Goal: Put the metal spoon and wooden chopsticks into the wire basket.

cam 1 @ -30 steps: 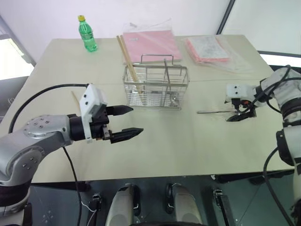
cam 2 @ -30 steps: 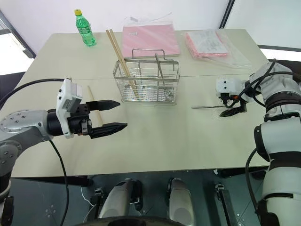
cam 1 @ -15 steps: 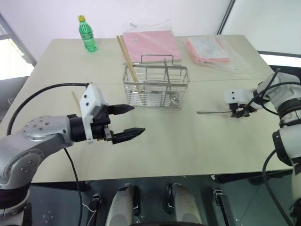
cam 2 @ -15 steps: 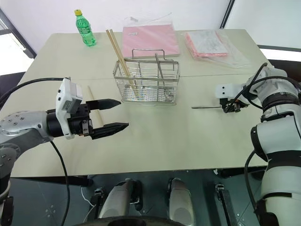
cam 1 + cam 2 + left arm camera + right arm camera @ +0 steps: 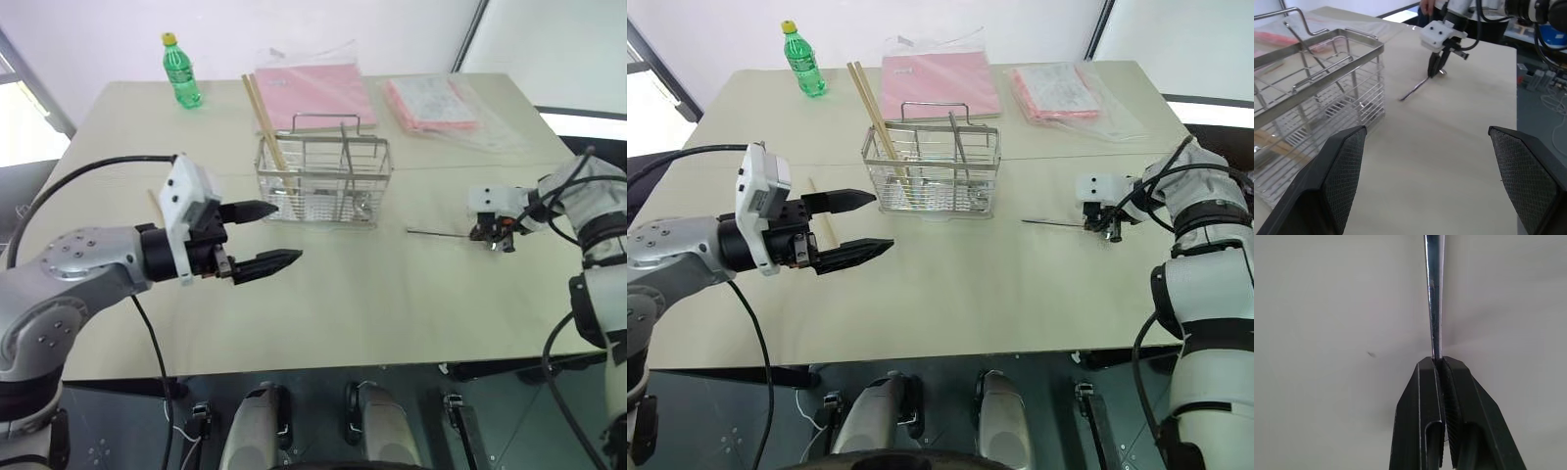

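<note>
A: Right gripper (image 5: pixel 1439 363) pinched tight on the metal spoon (image 5: pixel 441 233), seen close from the right wrist; handle running straight out from between the 2 fingers.

B: From the head, spoon low over the table (image 5: pixel 392 294), right of the wire basket (image 5: pixel 323 181). Left gripper (image 5: pixel 257 235) spread wide, holding nothing, near the basket's left end.

A: 2 wooden chopsticks (image 5: pixel 263 116) leaning in the basket's left compartment. 1 more stick (image 5: pixel 820 223) flat on the table behind the left gripper.
</note>
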